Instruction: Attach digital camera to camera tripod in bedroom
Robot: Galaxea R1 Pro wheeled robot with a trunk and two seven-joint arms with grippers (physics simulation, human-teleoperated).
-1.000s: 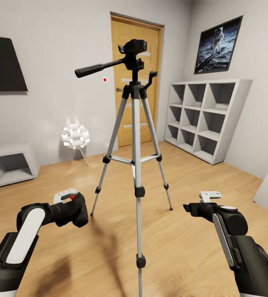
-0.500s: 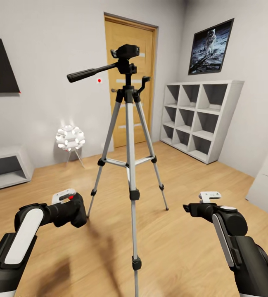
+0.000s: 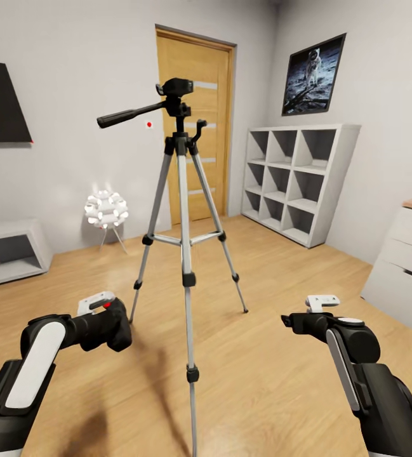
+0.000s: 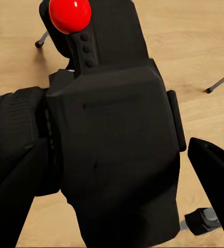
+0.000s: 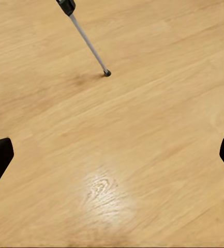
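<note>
The camera tripod [image 3: 183, 241] stands upright on the wood floor [image 3: 275, 355], legs spread, pan handle pointing left. The left gripper [image 3: 113, 320] holds the digital camera [image 3: 112, 325] (red button on top) low beside the tripod. The right gripper [image 3: 288, 320] hangs empty. A white shelf unit [image 3: 298, 181] lines the right wall.

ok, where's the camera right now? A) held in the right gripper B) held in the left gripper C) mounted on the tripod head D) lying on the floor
B: the camera sits clamped in the left gripper, red button up, filling the left wrist view, while the tripod head is bare and the right gripper is open over the floor.
</note>
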